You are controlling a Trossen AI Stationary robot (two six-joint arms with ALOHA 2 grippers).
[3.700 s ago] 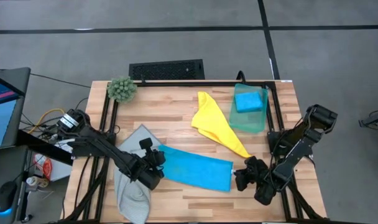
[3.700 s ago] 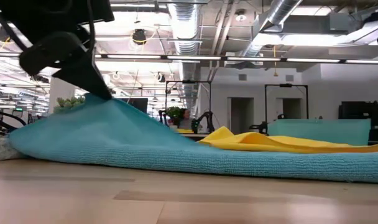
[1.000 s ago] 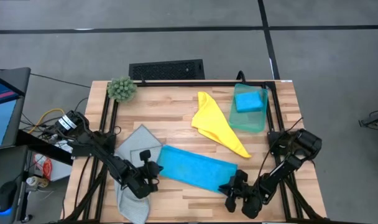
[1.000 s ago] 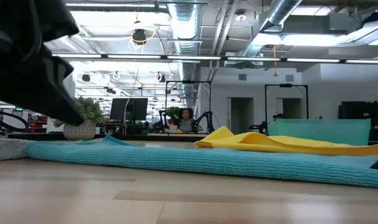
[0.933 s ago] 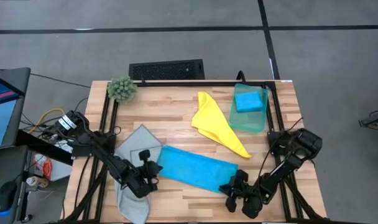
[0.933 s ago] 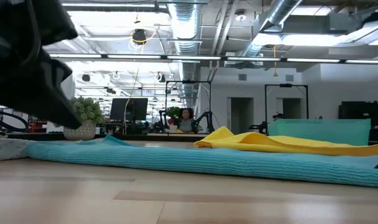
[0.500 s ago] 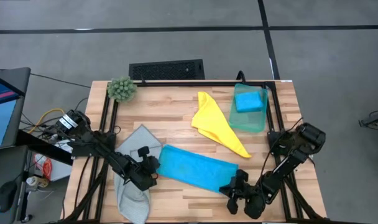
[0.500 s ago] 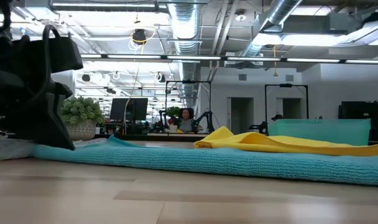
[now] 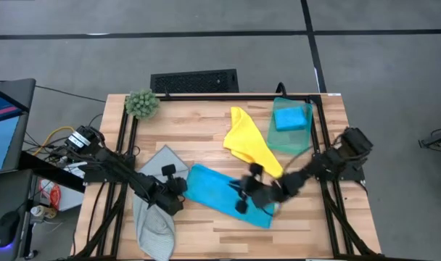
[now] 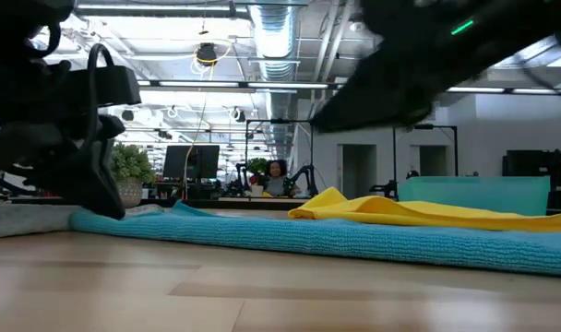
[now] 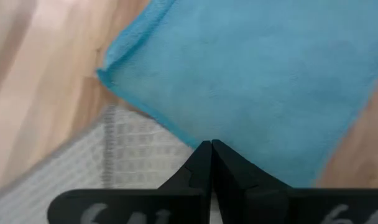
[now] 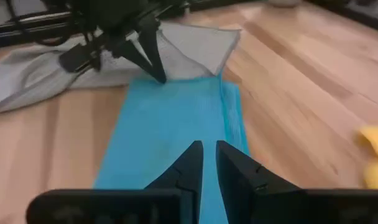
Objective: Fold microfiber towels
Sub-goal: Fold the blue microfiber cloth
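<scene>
- Blue towel (image 9: 224,193): long folded strip lying flat across the near middle of the bench (image 9: 206,130); the landmark for these notes.
- Grey towel (image 9: 154,210): off the blue towel's left end, its edge tucked just under that end; part hangs over the bench front.
- Left gripper (image 9: 178,185): at the blue towel's left end, low over it. Jaws pressed together, tips meeting at the towel's edge; cannot tell whether any cloth is pinched between them.
- Right gripper (image 9: 241,194): over the blue towel's middle, arm reaching in from the right. Jaws nearly together with a thin slit showing, nothing between them.
- Yellow towel (image 9: 251,146): just behind the blue towel's right half, crumpled.
- Teal bin (image 9: 289,132): farther back and right of it, a small folded blue towel (image 9: 291,117) lying inside.
- Judgement: next fold likely end-to-end. Pinch both layers at the end corners, lift only enough to clear, carry across squarely so edges line up, avoid dragging the grey towel along.
</scene>
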